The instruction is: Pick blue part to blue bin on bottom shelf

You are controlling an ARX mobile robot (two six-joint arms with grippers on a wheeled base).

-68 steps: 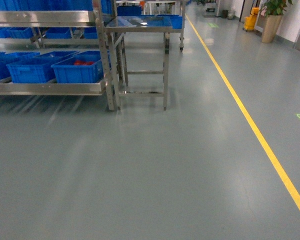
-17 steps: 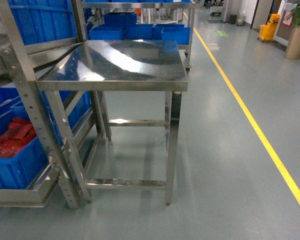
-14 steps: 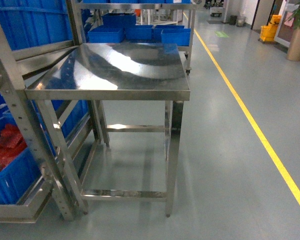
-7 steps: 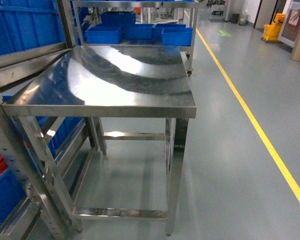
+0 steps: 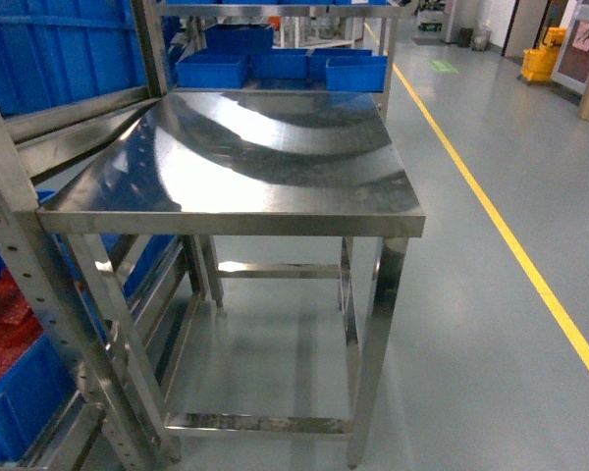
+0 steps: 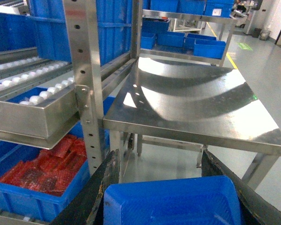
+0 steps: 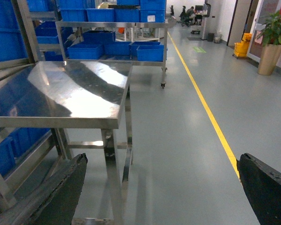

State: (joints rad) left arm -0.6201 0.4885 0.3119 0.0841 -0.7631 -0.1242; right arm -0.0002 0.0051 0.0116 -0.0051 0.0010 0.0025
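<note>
Grey floor and a yellow line run past on the right, and the steel table (image 5: 275, 162) now fills most of the head view. A few seconds ago it was a small shape far down the aisle, so our base has rolled right up to it. The crate of red packets (image 5: 10, 392) is now at the left edge of the head view, beside the rack post (image 5: 20, 255). Our left gripper (image 6: 160, 164) has its fingers (image 6: 105, 187) pressed on either side of the blue part (image 6: 171, 204), which we judge to be clamped and carried low in front of the table. Our right gripper (image 7: 164, 197) is spread wide with nothing between its fingers. We see only a strip of the bottom shelf (image 5: 49, 442) under the packet crate, and plain blue bins are in view on the rack behind the table. We judge the approach nearly done, but the drop still calls for turning left and down, past the packet crate.
</note>
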